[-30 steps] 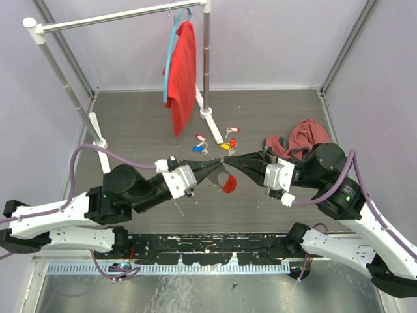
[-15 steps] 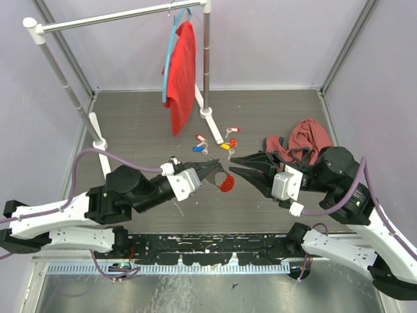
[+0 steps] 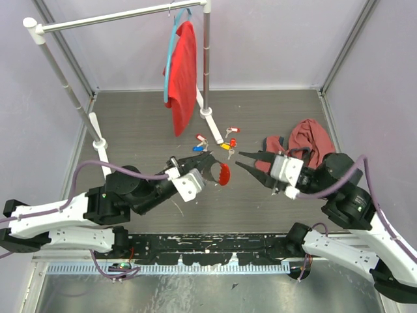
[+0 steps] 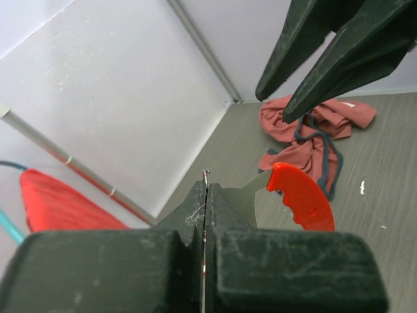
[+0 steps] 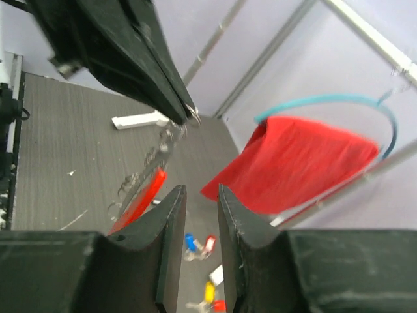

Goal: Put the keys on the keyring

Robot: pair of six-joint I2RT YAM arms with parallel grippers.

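My left gripper (image 3: pixel 208 160) is shut on the flat grey body of the keyring (image 3: pixel 223 175), held above the floor. Its bright red plastic piece (image 4: pixel 301 195) hangs to the right of the shut left gripper (image 4: pixel 206 190). My right gripper (image 3: pixel 239 159) hovers just right of the keyring, open, with nothing between its fingers. In the right wrist view the right gripper (image 5: pixel 201 190) points past the keyring's grey body, and its red piece (image 5: pixel 137 199) dangles below the left gripper's fingers (image 5: pixel 130 59). The keys (image 3: pixel 227 146) lie scattered on the floor beyond, with blue (image 5: pixel 189 242), red (image 5: pixel 210 245) and yellow (image 5: pixel 208 290) tags.
A red cloth (image 3: pixel 182 72) hangs on a blue hanger from the white rail (image 3: pixel 117 18), whose post (image 3: pixel 206 59) stands just behind the keys. A crumpled dark red cloth (image 3: pixel 305 138) lies on the floor at the right, near the right arm.
The right gripper has opened and drawn back to the right, away from the left gripper's tip. The left gripper, still holding the keyring, shifted slightly toward the keys.
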